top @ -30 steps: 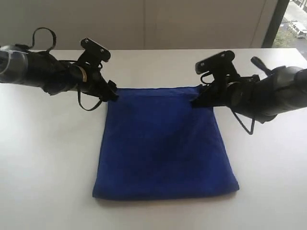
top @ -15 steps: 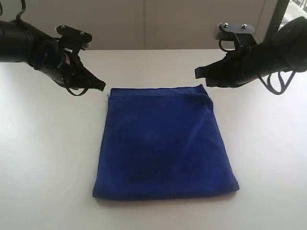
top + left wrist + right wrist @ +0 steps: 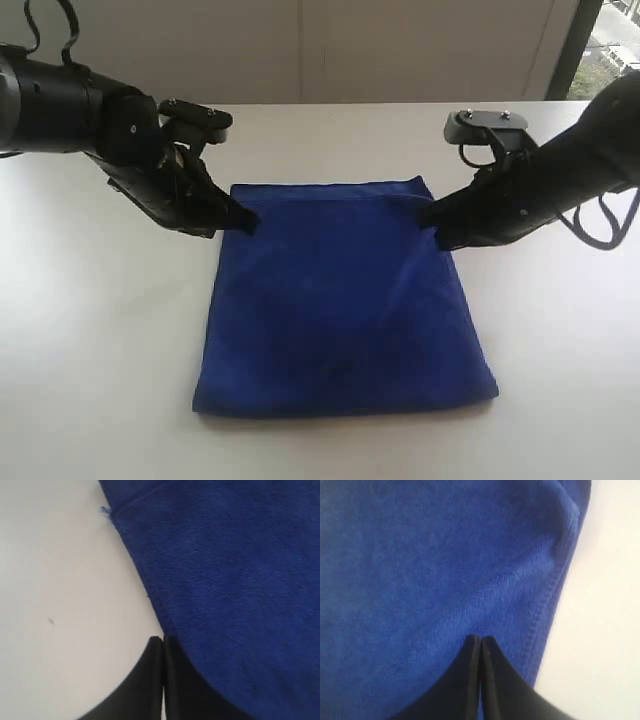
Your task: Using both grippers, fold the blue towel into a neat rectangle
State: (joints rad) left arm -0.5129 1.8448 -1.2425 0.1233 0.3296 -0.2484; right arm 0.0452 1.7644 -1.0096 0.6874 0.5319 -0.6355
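Note:
The blue towel lies flat on the white table as a doubled, roughly square shape with its fold toward the front. My left gripper is shut, its tips above the towel's left edge near the far corner. In the left wrist view the shut left gripper is above the hem of the towel with nothing between the fingers. My right gripper is shut over the right edge near the far right corner. In the right wrist view the right gripper is over the towel, just inside its stitched hem, empty.
The white table runs wide on both sides of the towel and in front of it. A pale wall stands behind the table's far edge, with a window strip at the far right.
Both grippers left the towel's far corners, rose and shut. They have now moved over the side edges, slightly nearer the front. The towel has stayed flat.

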